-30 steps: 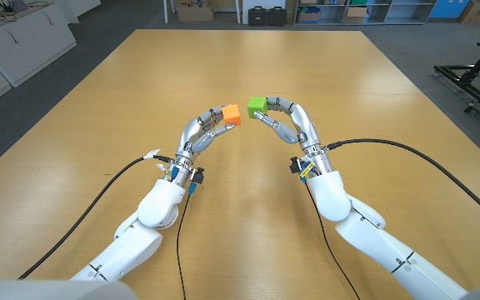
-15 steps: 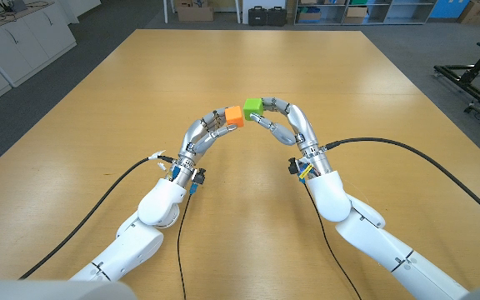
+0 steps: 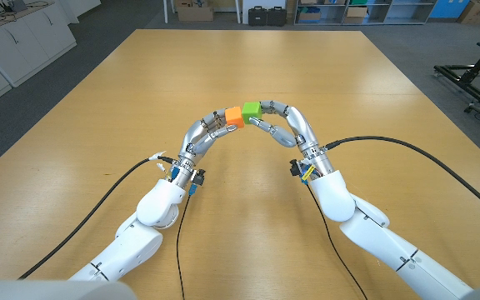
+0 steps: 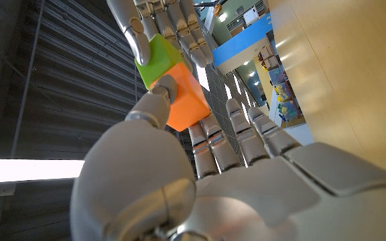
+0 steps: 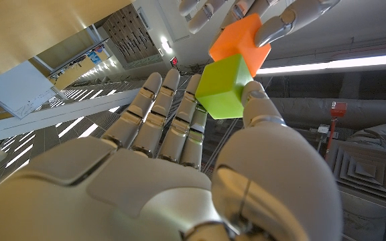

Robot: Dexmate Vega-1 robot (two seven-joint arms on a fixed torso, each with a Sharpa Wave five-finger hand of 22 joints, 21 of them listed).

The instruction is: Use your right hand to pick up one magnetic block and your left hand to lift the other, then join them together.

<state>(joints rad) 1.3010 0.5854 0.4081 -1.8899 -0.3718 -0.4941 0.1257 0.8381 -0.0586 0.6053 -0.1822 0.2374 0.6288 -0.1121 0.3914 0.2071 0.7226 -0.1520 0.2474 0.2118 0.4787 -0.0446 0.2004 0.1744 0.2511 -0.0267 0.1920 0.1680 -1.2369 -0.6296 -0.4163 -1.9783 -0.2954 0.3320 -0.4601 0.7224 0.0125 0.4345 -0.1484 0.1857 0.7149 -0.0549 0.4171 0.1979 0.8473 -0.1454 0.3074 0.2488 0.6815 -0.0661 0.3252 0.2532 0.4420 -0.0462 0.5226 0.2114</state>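
Note:
An orange block [image 3: 234, 116] and a green block [image 3: 252, 111] are held up above the middle of the wooden table [image 3: 123, 92], touching face to face. My left hand [image 3: 210, 127] pinches the orange block [image 4: 185, 100] between thumb and fingers. My right hand [image 3: 280, 118] pinches the green block [image 5: 224, 86] the same way. In the left wrist view the green block [image 4: 155, 60] sits against the orange one, with the right hand's fingers [image 4: 139, 33] on it. In the right wrist view the orange block [image 5: 241, 42] meets the green one, gripped by the left hand's fingers [image 5: 281, 23].
Black cables [image 3: 407, 150] trail from both wrists across the table. Cabinets [image 3: 15, 42] stand off the table's left side, boxes and cases [image 3: 265, 12] line the far wall, and a black stand [image 3: 473, 79] is at the right.
Both hands have moved toward each other. The gap between the orange and green blocks has closed and the blocks now touch.

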